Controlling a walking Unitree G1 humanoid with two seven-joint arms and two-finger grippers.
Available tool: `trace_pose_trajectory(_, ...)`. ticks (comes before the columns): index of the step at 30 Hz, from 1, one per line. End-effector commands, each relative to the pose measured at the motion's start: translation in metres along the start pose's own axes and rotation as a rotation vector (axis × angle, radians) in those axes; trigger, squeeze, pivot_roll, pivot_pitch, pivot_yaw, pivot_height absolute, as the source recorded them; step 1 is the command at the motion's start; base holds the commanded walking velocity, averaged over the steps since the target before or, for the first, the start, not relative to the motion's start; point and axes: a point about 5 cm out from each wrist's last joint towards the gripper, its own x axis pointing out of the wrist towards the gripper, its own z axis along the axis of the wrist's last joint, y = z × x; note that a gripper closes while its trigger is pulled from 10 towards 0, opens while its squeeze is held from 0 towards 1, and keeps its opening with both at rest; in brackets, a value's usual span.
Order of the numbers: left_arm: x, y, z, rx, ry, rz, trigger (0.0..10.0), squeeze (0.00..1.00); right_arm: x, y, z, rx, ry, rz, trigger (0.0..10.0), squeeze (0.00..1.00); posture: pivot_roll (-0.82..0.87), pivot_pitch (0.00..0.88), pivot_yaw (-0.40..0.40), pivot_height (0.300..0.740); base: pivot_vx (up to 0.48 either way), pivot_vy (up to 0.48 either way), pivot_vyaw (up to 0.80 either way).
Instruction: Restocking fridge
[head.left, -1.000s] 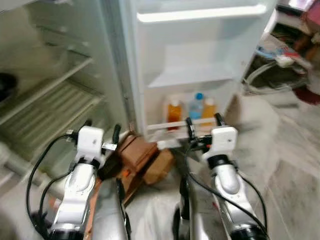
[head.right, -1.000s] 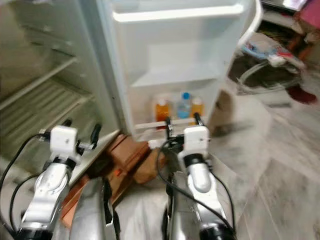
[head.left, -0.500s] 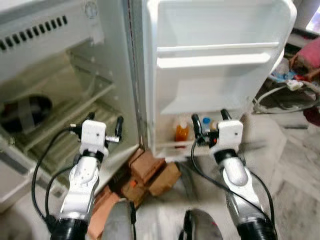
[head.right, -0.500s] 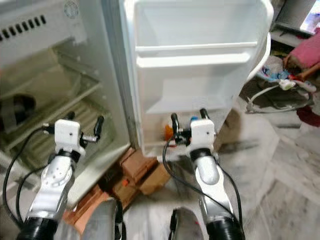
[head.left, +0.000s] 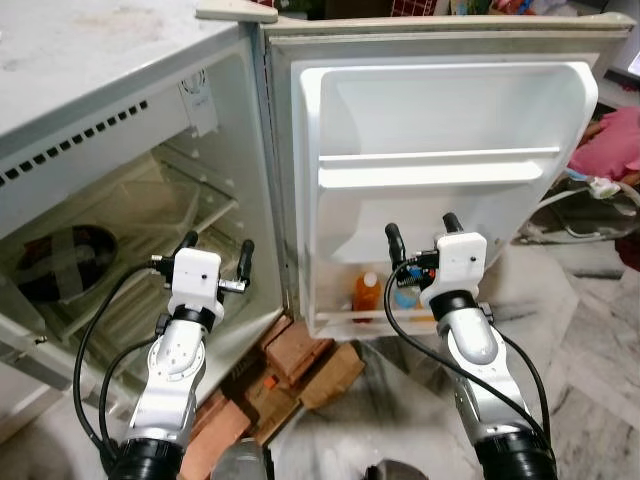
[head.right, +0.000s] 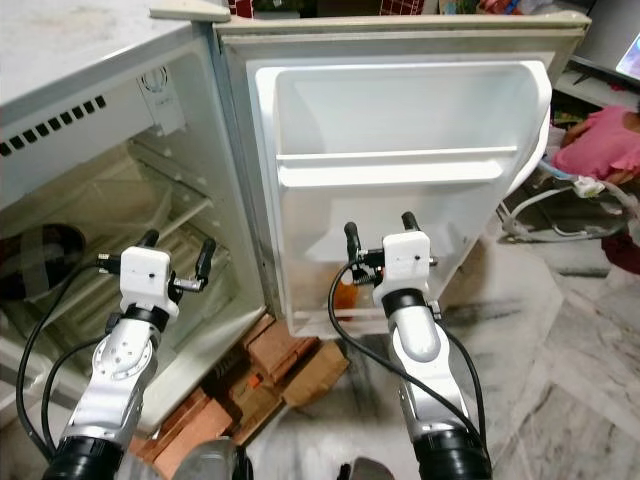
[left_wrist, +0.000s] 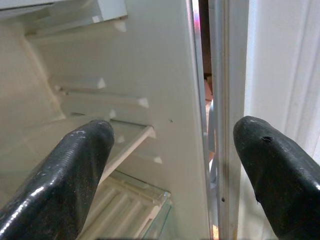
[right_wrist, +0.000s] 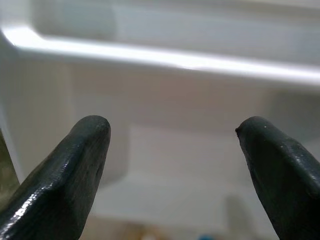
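The fridge stands open, its white door (head.left: 440, 120) swung to the right. In the door's lowest shelf stand an orange bottle (head.left: 367, 292) and a blue-capped bottle (head.left: 405, 298), partly hidden behind my right arm. My right gripper (head.left: 421, 227) is open and empty, held up in front of the door, below the middle shelf rail (right_wrist: 165, 57). My left gripper (head.left: 217, 245) is open and empty too, raised before the fridge's inner wall (left_wrist: 165, 75) near the hinge. Glass shelves (head.left: 170, 215) cross the compartment.
A dark round vessel (head.left: 60, 255) sits on a shelf deep at the left. Reddish-brown bricks (head.left: 300, 355) lie under the fridge's front corner. A person in pink (head.left: 612, 140) and a white wire frame (head.left: 590, 215) are on the marble floor at the right.
The camera has risen, so the fridge's top and whole door now show. Both grippers stay open and empty, now higher against the door and compartment.
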Motion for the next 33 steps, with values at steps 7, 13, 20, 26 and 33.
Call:
trace_pose_trajectory(7, -0.003, -0.001, -0.005, 0.012, 0.008, 0.003, 10.0, 0.0, -0.008, -0.002, -0.017, 0.037, 0.102, -0.02, 10.0, 0.0, -0.02, 0.0, -0.011, 0.74, 0.0, -0.418, 0.0)
trace_pose_trajectory(13, -0.001, -0.001, -0.005, 0.02, 0.008, 0.001, 10.0, 0.0, -0.006, 0.001, -0.019, 0.033, 0.125, -0.004, 10.0, 0.0, -0.02, 0.0, -0.009, 0.74, 0.0, -0.48, 0.0)
trace_pose_trajectory(20, -0.002, -0.001, -0.005, 0.023, 0.006, -0.004, 10.0, 0.0, -0.004, 0.002, -0.017, 0.037, 0.119, 0.004, 10.0, 0.0, -0.02, 0.0, -0.008, 0.74, 0.0, -0.48, 0.0)
trace_pose_trajectory(26, -0.002, -0.001, -0.005, 0.029, 0.004, -0.005, 10.0, 0.0, -0.002, 0.004, -0.015, 0.01, 0.108, 0.024, 10.0, 0.0, -0.02, 0.0, -0.008, 0.74, 0.0, -0.48, 0.0)
trace_pose_trajectory(33, -0.002, -0.002, -0.005, 0.028, 0.004, -0.013, 10.0, 0.0, 0.0, 0.009, -0.011, -0.001, 0.075, 0.064, 10.0, 0.0, -0.02, 0.0, -0.009, 0.74, 0.0, -0.48, 0.24)
